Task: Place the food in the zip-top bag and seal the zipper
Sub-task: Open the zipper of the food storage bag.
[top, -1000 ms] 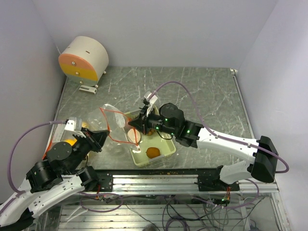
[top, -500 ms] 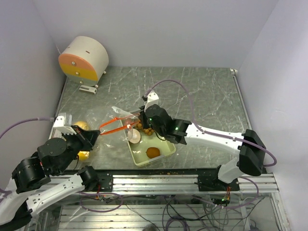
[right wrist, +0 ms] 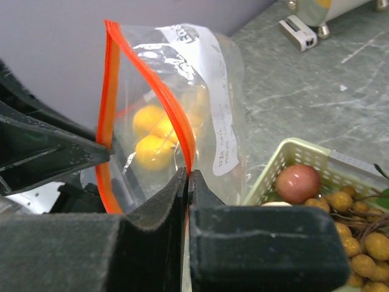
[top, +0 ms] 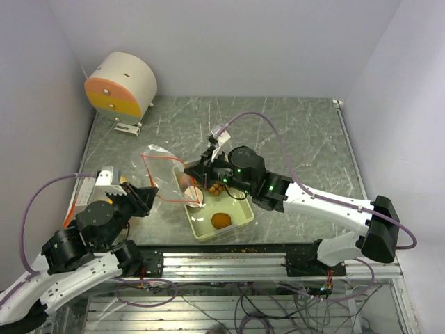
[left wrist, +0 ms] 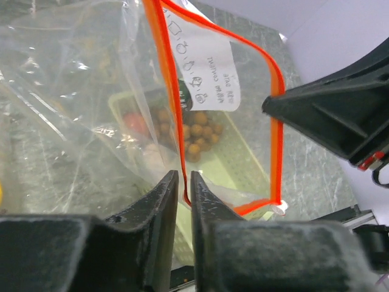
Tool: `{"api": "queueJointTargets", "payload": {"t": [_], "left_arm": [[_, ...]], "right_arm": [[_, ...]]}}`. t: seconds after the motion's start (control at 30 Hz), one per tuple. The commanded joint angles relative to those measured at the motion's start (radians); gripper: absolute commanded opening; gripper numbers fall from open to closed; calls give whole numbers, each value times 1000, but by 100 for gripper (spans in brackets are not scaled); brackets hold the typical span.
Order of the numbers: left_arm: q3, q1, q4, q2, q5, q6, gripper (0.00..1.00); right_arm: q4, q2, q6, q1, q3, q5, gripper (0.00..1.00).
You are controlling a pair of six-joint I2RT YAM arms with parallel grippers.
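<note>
The clear zip-top bag (top: 167, 179) with an orange zipper rim hangs open between my two grippers. My left gripper (top: 144, 197) is slightly open at the rim's near-left side, shown in the left wrist view (left wrist: 184, 182). My right gripper (top: 192, 173) is shut on the opposite rim, shown in the right wrist view (right wrist: 187, 173). The pale green tray (top: 240, 218) holds one orange fruit (top: 221, 220), brown berries (top: 217, 188) and a reddish apple (right wrist: 298, 182). Yellow fruits (right wrist: 152, 139) show through the bag; I cannot tell whether they lie inside it.
A round cream-and-orange device (top: 119, 85) stands at the back left, a small white block (right wrist: 298, 31) at its foot. The tray sits close to the table's near edge, right under the right arm. Purple cables loop over both arms.
Half a second ago the bag was pulled flat and low, with the left arm further left. Now the bag's mouth stands open again.
</note>
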Motion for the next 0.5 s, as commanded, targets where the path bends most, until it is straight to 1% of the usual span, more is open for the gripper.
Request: {"api": "queueJointTargets", "payload": {"t": [0.0,0.1,0.17,0.23,0.3,0.37,0.4,0.43,0.47], "left_arm": [[6,-1,113,56,-6,5,36],[6,-2,142,96,-5,2,53],[4,-2,164,114,-4,-7,66],[2,-1,179,127,-8,-13,76],[-1,-1,182,138,-18,-19,78],[-4,-1,179,154,-23,-27,76],[-5,-2,175,161,-22,-31,72],[-7,-2,168,169,-21,-36,65],[-8,-1,157,176,-20,-44,56]], "right_arm": [[68,-3,-2,8,18,-88,0],[79,1,3,14,12,-87,0],[79,1,3,18,9,-80,0],[80,-4,0,23,5,-74,0],[79,-11,-2,27,3,-70,0],[75,-20,-6,29,0,-58,0],[72,-23,-6,30,-2,-46,0],[69,-27,-7,30,-5,-36,0],[66,-32,-6,30,-8,-24,0]]}}
